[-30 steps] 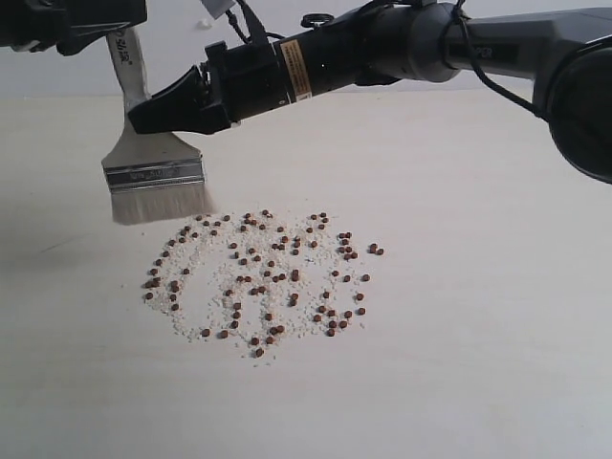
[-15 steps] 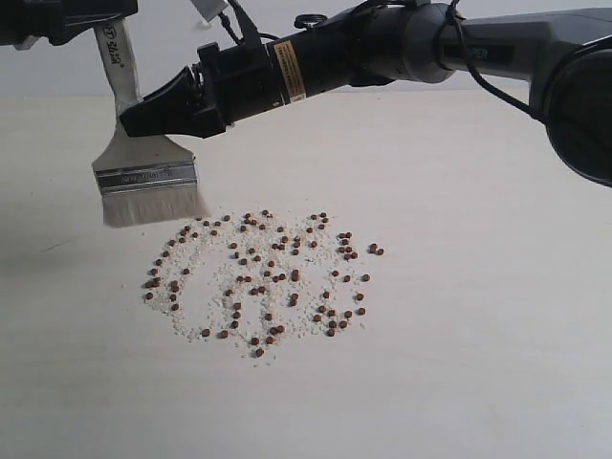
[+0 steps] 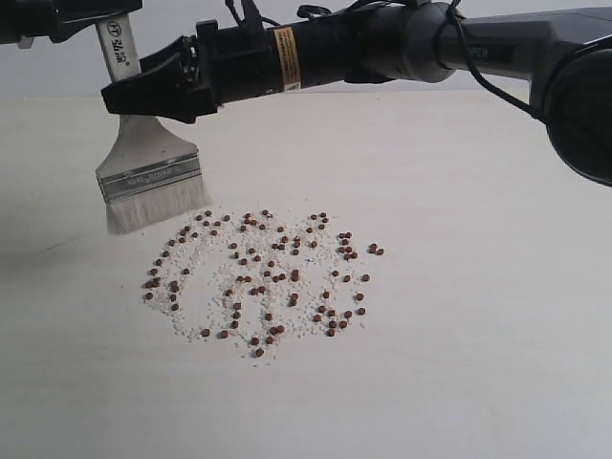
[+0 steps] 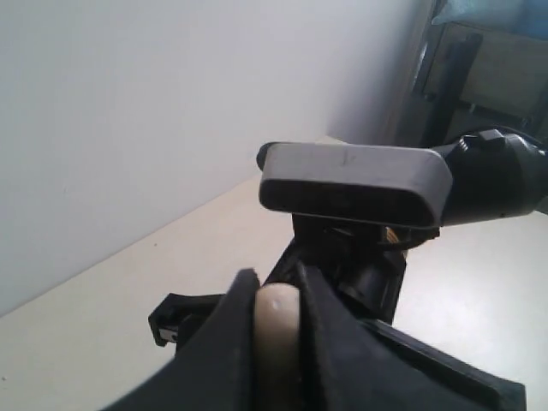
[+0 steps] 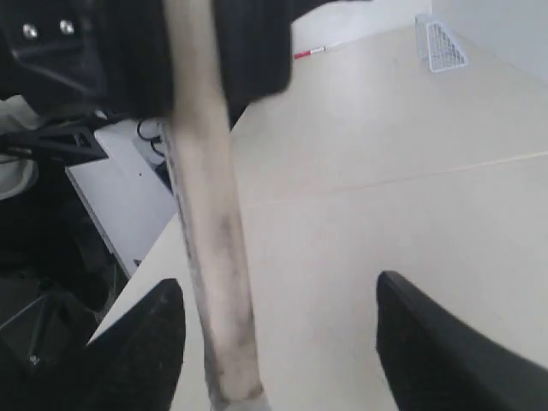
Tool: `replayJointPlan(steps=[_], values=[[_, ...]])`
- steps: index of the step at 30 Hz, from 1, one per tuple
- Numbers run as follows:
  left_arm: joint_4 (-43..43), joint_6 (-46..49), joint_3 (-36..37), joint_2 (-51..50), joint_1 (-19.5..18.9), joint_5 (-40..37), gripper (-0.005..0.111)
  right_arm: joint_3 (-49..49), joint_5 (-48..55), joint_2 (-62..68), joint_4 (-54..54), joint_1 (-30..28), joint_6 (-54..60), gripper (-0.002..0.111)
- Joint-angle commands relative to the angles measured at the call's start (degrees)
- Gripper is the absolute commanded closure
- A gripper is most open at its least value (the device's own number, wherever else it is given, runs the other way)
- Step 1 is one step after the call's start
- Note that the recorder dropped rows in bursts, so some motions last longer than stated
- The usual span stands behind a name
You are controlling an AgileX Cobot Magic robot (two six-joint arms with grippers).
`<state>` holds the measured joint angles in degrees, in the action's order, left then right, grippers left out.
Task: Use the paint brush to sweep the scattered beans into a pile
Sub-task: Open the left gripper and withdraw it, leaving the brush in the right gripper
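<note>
The paint brush [image 3: 151, 176] hangs tilted above the table, its whitish bristles at the far left edge of the beans [image 3: 263, 277]. These reddish-brown beans lie scattered among off-white crumbs. My left gripper [image 3: 57, 14] is shut on the top of the pale handle [image 4: 278, 312]. My right gripper [image 3: 124, 100] reaches across from the right and stands open, its jaws on either side of the handle [image 5: 210, 223] without closing on it. The handle sits close to one right finger [image 5: 145, 342]; the other finger [image 5: 437, 342] is well apart.
A pale wooden table [image 3: 478, 287] stretches around the beans. A small white wire basket [image 5: 441, 43] and a thin red-tipped stick [image 5: 310, 53] lie far off on the table. The right arm [image 3: 430, 43] spans the back of the scene.
My right gripper has slid left and slightly up along the brush until its jaws straddle the handle. The brush has shifted a little left and tilted; the beans have not moved.
</note>
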<state>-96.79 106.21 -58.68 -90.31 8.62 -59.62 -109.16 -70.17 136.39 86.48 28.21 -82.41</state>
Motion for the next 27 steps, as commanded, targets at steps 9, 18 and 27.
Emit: replayJointPlan(steps=[9,18,27], values=[[-0.93,1.60,-0.12,-0.22,-0.08,0.43,0.107,-0.51,0.21,-0.42,-4.71,0.17,-6.19,0.060],[-0.69,1.68,-0.12,-2.08,-0.08,1.07,0.107,-0.51,0.21,-0.42,-5.59,0.17,-9.25,0.079],[-1.83,2.65,-0.12,-2.73,-0.08,1.23,0.107,-0.51,0.21,-0.42,-5.59,0.17,-9.42,0.108]])
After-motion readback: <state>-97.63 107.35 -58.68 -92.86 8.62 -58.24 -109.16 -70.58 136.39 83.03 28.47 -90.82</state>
